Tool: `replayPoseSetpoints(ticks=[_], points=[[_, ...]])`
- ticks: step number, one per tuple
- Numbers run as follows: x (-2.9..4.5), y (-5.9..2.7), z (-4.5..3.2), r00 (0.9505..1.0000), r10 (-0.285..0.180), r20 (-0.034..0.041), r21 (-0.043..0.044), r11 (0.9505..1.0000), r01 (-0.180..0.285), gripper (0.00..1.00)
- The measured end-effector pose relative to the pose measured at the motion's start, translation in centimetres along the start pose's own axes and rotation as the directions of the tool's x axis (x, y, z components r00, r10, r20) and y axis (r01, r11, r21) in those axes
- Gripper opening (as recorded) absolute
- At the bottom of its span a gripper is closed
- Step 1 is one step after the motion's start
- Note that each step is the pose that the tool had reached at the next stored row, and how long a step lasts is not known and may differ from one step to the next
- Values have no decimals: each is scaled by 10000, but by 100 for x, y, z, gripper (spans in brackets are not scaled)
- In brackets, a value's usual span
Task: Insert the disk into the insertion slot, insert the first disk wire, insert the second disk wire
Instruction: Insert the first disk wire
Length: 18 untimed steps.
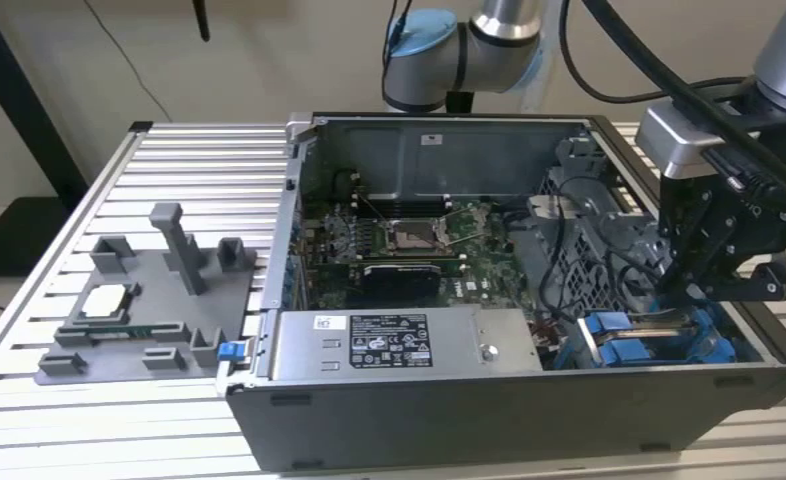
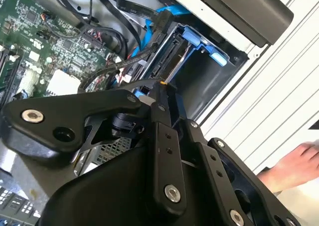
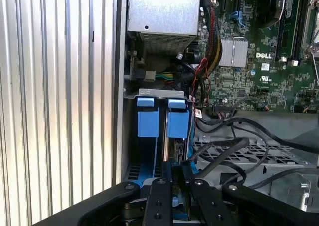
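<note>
The arm is reaching down into the corner of the open case at the exterior view's right, its hand (image 1: 671, 300) low over the drive bays. That makes sense, because the work sits there. The disk (image 2: 172, 56) stands on edge inside the insertion slot (image 3: 157, 92), apparently seated, with its connector edge facing up toward the hand.

In both wrist views the hand (image 3: 174, 169) is drawn nearly closed, tips right at that connector edge. A speck of blue shows between them, but I cannot tell whether it is a plug or just the carrier behind.

The disk shows as a thin dark slab in bright blue plastic. 2 blue tabs (image 3: 148, 119) stand side by side at the bay mouth. A blue cable (image 2: 159, 17) and black cables (image 3: 234, 151) hang loose close by, and I judge neither wire is plugged in yet.
</note>
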<state>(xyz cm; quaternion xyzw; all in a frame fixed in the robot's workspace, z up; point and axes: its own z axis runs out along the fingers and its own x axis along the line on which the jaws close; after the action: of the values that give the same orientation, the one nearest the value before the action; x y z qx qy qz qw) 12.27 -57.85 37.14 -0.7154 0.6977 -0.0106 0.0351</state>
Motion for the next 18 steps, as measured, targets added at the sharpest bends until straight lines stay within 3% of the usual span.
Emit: replayPoseSetpoints(ticks=[7,9,11,18], points=[[3,-3,4,10000,15,-9,-10,10000,-15,0],[3,-13,8,10000,23,-3,-271,9996,-23,0],[4,-54,18,10000,29,0,-453,9990,-29,0],[12,-284,77,10000,45,20,-809,9967,-43,0]])
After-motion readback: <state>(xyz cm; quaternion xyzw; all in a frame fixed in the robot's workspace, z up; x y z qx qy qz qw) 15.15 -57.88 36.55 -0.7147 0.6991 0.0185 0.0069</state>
